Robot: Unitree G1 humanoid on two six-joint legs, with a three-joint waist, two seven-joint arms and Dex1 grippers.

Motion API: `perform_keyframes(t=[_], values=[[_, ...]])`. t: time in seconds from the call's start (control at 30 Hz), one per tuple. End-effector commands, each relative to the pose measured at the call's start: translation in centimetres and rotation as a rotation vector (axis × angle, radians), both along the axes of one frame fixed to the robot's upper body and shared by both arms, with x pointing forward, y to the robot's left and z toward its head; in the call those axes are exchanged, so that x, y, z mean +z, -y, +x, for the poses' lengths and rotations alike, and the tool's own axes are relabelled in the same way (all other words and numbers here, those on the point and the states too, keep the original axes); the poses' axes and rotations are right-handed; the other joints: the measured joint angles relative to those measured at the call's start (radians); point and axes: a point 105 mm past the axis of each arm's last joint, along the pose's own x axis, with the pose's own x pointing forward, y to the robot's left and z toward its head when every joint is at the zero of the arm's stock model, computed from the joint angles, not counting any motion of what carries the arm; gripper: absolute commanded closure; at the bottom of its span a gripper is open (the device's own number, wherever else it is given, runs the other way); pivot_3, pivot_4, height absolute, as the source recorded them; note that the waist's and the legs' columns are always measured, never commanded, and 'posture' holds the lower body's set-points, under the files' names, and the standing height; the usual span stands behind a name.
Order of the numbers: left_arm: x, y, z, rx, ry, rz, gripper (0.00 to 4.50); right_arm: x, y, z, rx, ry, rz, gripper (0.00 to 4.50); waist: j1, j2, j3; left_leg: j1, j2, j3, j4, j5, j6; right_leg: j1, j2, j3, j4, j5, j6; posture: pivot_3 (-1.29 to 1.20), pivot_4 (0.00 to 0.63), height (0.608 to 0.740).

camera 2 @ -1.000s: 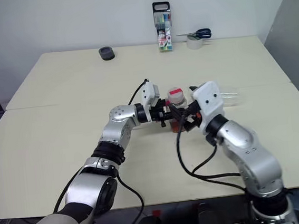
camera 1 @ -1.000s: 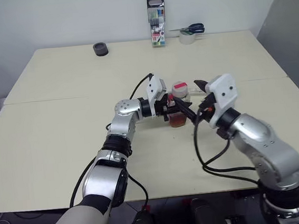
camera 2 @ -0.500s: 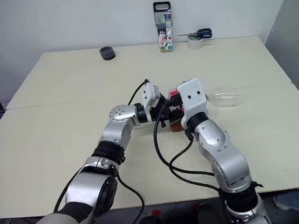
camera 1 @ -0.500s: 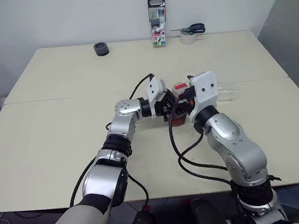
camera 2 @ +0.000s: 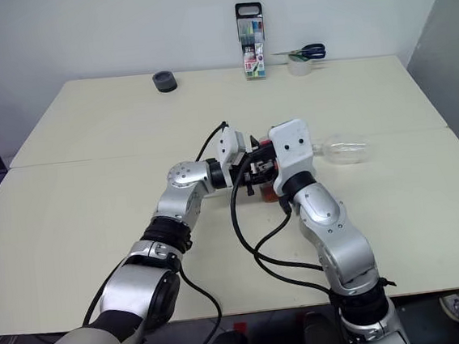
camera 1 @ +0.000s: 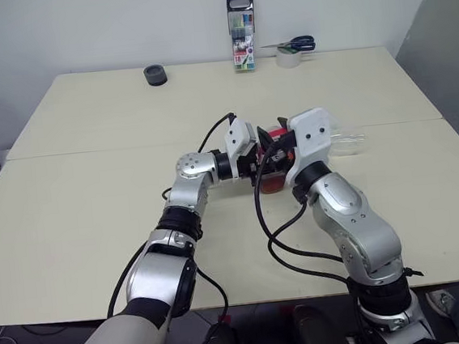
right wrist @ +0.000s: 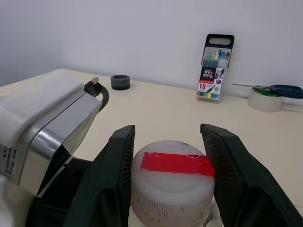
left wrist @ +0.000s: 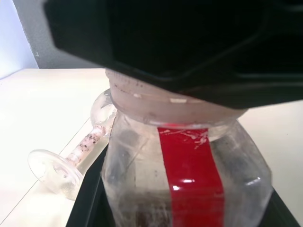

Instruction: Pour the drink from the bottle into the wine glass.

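Holding bottle point(left wrist: 189, 175) upright mid-bench, left end effector point(camera 1: 255, 163) clamped on body; right end effector point(right wrist: 170, 161) straddling cap point(right wrist: 171, 177), closed. Risking slip if uncentred; wine glass point(camera 2: 343, 150) lying toppled nearby.

One small clear plastic bottle point(left wrist: 189, 175) with a red label strip; one clear stemmed wine glass point(camera 2: 346, 149); one tall marker case point(camera 1: 241, 33). One pair of blue-handled scissors point(camera 1: 290, 45); one white tape roll point(camera 1: 288, 58); one black round roll point(camera 1: 154, 75).

Your bottle point(camera 1: 273, 181) stands mid-table point(camera 1: 94, 201); wine glass point(camera 1: 342, 144) lies to its right; marker case point(camera 1: 241, 33) far behind.
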Motion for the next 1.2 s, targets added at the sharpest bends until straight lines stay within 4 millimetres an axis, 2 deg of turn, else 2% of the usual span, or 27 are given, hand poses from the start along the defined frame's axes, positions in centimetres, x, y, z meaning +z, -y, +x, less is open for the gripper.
perform_keyframes(t=[0.03,0.13,0.2,0.27,0.33,0.4,0.43,0.53,0.67,0.83,0.97,1.2], values=[[1.5,0.3,0.0,-0.020,0.056,-0.006,2.82,0.5,-0.6,-0.8,0.079,0.022,0.002,2.63,0.000,0.000,0.000,0.000,0.000,0.000,0.000,0.000,0.000,0.000,0.000,0.000,0.000,0.000,0.000,0.00,0.150,0.740],[1.7,0.2,-0.1,-0.040,0.075,0.008,2.83,0.1,-1.2,-1.2,0.274,0.027,-0.104,2.63,0.000,0.000,0.000,0.000,0.000,0.000,0.000,0.000,0.000,0.000,0.000,0.000,0.000,0.000,0.000,0.00,0.150,0.740],[2.0,0.1,-0.3,-0.064,0.086,0.018,2.83,0.3,-1.0,-2.0,0.523,0.019,-0.176,2.63,0.000,0.000,0.000,0.000,-0.001,0.000,0.000,-0.001,0.002,0.000,0.000,0.000,0.000,0.000,0.000,0.00,0.150,0.740],[2.3,-0.1,-0.4,-0.092,0.109,0.034,2.83,0.5,0.5,-2.1,0.718,-0.051,-0.255,2.63,0.000,0.000,0.000,0.000,-0.001,0.001,0.001,-0.002,0.003,0.001,0.000,0.000,0.000,0.000,0.000,0.00,0.150,0.740],[2.6,-0.3,-0.3,-0.096,0.122,0.038,2.83,1.1,1.3,-2.0,0.778,-0.092,-0.290,2.63,0.000,0.000,0.000,0.000,-0.001,0.000,0.000,-0.002,0.003,0.001,0.000,-0.001,-0.001,0.000,0.000,0.00,0.150,0.740],[2.8,-0.5,-0.2,-0.089,0.125,0.032,2.84,1.1,1.1,-2.6,0.825,-0.109,-0.300,2.63,0.000,0.000,0.000,0.001,0.000,0.000,0.000,-0.002,0.003,0.001,0.000,-0.001,-0.001,0.000,0.000,0.00,0.150,0.740],[2.9,-0.5,-0.1,-0.087,0.127,0.030,2.84,1.0,1.1,-2.7,0.824,-0.108,-0.299,2.63,0.000,0.000,0.000,0.001,0.000,0.000,-0.001,-0.002,0.003,0.001,0.000,-0.001,0.000,0.000,0.000,0.00,0.150,0.740],[3.2,-0.7,0.0,-0.081,0.127,0.020,2.84,1.6,1.7,-1.5,0.686,-0.038,-0.274,1.64,-0.008,0.000,0.000,0.001,0.000,0.001,-0.001,-0.002,0.003,0.001,0.000,0.000,-0.001,0.000,0.000,0.00,0.150,0.740],[3.2,-0.9,-0.1,-0.096,0.111,0.021,2.84,2.9,2.0,-2.5,0.664,-0.010,-0.230,0.19,-0.006,0.000,0.000,0.000,0.000,0.000,0.000,-0.002,0.003,0.000,0.000,-0.001,0.000,0.000,0.000,0.00,0.150,0.740],[3.0,-1.1,-0.1,-0.103,0.102,0.032,2.84,2.9,2.1,-3.0,0.632,-0.004,-0.220,0.18,0.000,0.000,0.000,-0.001,-0.001,0.000,0.001,-0.001,0.002,0.000,-0.001,-0.001,0.000,0.000,0.000,0.00,0.150,0.740],[2.8,-1.0,-0.3,-0.122,0.092,0.036,2.84,2.9,2.2,-1.4,0.513,0.033,-0.214,0.18,0.000,0.000,0.000,-0.001,-0.001,0.000,0.001,-0.001,0.002,0.000,-0.001,-0.001,0.000,0.000,0.000,0.00,0.150,0.740],[2.6,-0.7,-0.5,-0.134,0.087,0.036,2.84,2.8,2.8,0.1,0.430,0.047,-0.241,0.18,0.000,0.000,0.000,-0.001,-0.001,0.000,0.001,-0.001,0.001,0.000,-0.001,-0.001,0.000,0.000,0.000,0.00,0.150,0.740]])
